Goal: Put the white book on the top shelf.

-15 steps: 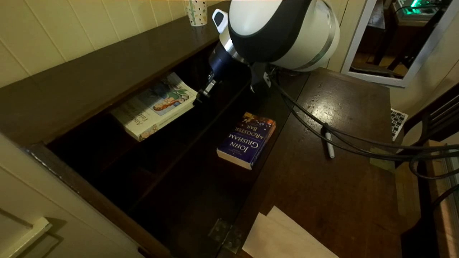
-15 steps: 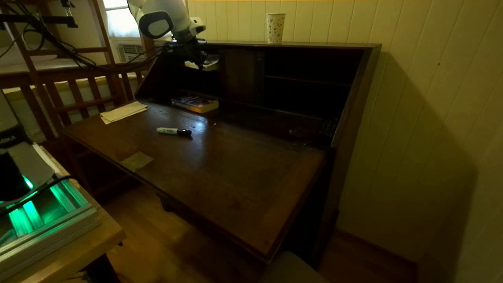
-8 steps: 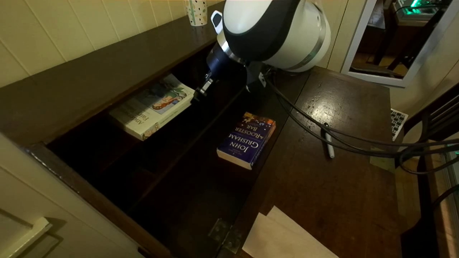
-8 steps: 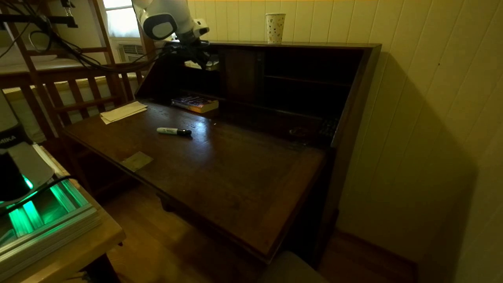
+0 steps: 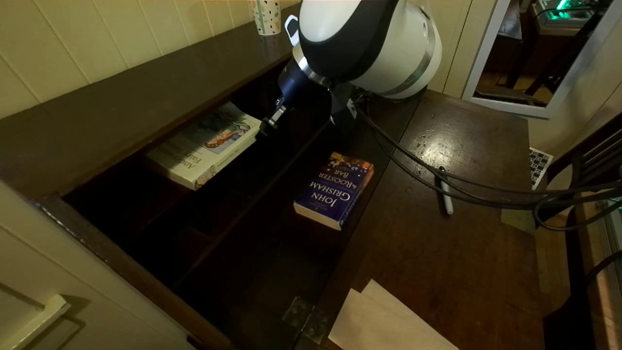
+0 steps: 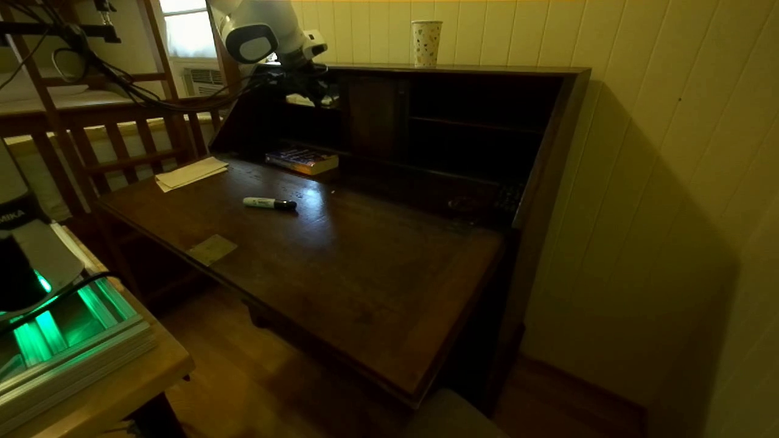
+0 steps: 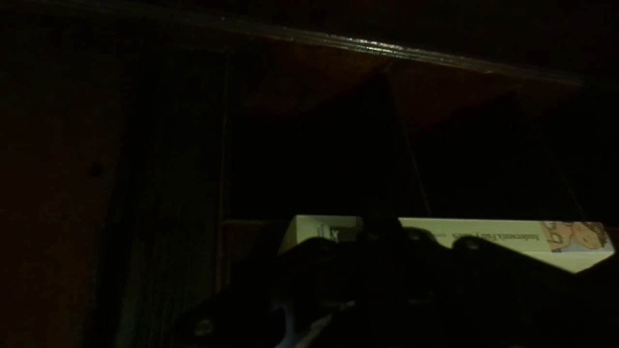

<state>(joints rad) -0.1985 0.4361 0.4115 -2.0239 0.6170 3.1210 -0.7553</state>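
Gripper (image 5: 265,127), fingers clenched and grasping nothing, is apparently pushing the spine of the white book (image 5: 206,154), which is lying on the top shelf (image 5: 124,201), left of centre in an exterior view. Compared with a second earlier, the book's right end is sitting slightly farther left, seemingly swinging deeper; placement is probably nearing completion. The top board (image 5: 150,87) is hiding the far edge; darkness is obscuring fingertip contact at lower centre of the wrist view.
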